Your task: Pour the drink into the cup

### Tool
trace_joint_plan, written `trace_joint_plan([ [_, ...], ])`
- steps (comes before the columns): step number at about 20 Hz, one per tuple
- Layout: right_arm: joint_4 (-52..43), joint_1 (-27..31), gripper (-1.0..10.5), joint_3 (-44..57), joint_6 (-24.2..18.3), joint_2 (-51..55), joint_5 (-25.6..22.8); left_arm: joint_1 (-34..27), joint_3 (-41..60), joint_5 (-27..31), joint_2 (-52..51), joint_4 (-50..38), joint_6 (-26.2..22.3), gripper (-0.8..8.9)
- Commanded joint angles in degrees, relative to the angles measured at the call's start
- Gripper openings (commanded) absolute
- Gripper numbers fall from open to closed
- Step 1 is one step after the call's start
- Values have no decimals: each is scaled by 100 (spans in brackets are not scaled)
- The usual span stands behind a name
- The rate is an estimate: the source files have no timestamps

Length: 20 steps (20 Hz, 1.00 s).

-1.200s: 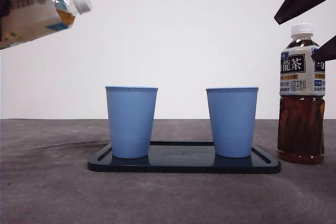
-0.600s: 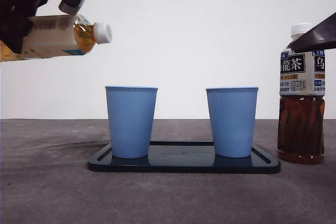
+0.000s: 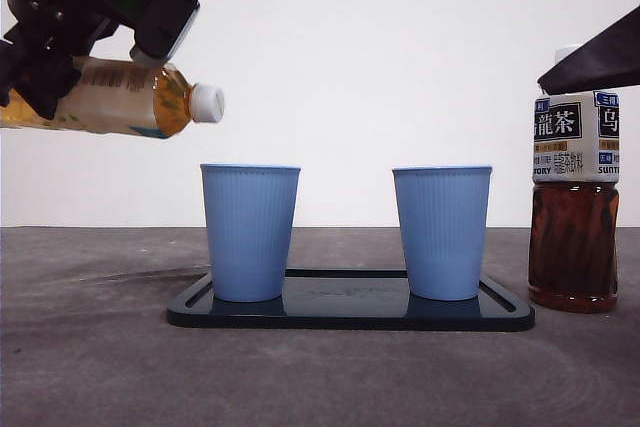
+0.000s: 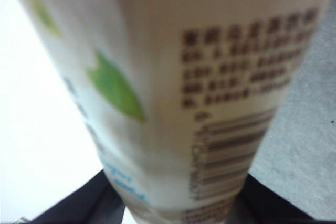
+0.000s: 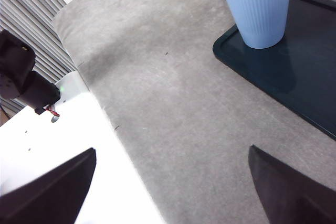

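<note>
My left gripper (image 3: 100,42) is shut on a light tea bottle (image 3: 120,97) and holds it high at the left, tipped almost level. Its white cap (image 3: 207,103) is on and points at the air just up and left of the left blue cup (image 3: 250,232). The bottle's label fills the left wrist view (image 4: 173,77). The right blue cup (image 3: 442,232) stands beside the left one on a dark tray (image 3: 350,315). My right gripper (image 3: 565,7) is open and empty, high at the right; its wrist view shows one cup (image 5: 255,6) on the tray (image 5: 294,72).
A dark oolong tea bottle (image 3: 574,177) stands upright on the table right of the tray, partly behind a right gripper jaw. A grey table (image 3: 100,367) surrounds the tray. A white wall with sockets is behind.
The left gripper has carried the light tea bottle to the right toward the left cup and tipped it from neck-up to almost level. The right gripper's jaws have risen.
</note>
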<state>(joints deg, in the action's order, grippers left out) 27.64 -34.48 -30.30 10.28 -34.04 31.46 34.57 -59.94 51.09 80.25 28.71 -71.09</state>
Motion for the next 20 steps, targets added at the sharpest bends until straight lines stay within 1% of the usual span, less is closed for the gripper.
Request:
trace_joint_plan([
  [1,-55,-70,451,-98,-72,-24,9,61,-227,140,85,-155,-9,153],
  [12,-55,-70,451,-98,-90,-24,7,66,-227,142,111,-162,33,154],
  [15,-57,-70,451,-98,-90,-24,0,81,-227,133,68,-267,750,154],
  [17,-55,-70,451,-98,-90,-24,0,81,-227,-76,-72,-295,1244,154],
  [19,-55,-70,451,-98,-90,-24,0,57,-227,-466,-363,-221,2063,154],
  [20,-52,-70,451,-98,-90,-24,-2,37,-227,-789,-568,-105,2538,154],
])
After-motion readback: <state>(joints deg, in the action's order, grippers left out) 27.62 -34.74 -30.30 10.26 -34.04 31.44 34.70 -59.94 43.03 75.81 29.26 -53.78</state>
